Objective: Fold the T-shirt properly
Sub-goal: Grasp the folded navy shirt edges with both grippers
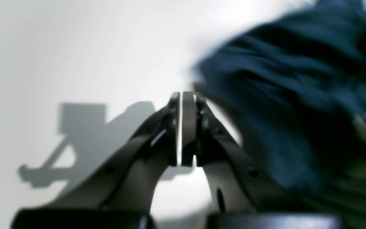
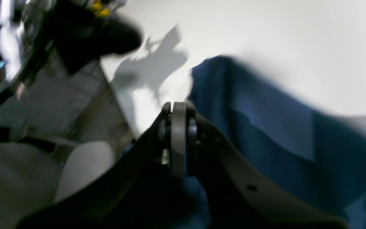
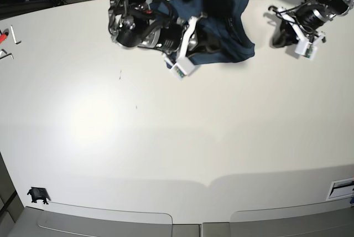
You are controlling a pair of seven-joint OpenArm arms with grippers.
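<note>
The dark blue T-shirt (image 3: 235, 21) lies crumpled in a heap at the far middle of the white table (image 3: 166, 137). My right gripper (image 3: 203, 33) moves high above the heap's middle. In the right wrist view this gripper (image 2: 178, 105) is shut, and I see no cloth between its pads. The T-shirt (image 2: 265, 127) spreads to its right and under it. My left gripper (image 3: 276, 37) hovers just right of the heap, apart from it. In the left wrist view that gripper (image 1: 182, 93) is shut and empty, with the blurred T-shirt (image 1: 291, 79) on its right.
Small metal tools (image 3: 11, 35) lie at the table's far left edge. A small black object (image 3: 37, 194) sits at the front left corner, and a white label (image 3: 340, 188) at the front right. The table's back edge (image 2: 113, 95) runs just behind the right gripper.
</note>
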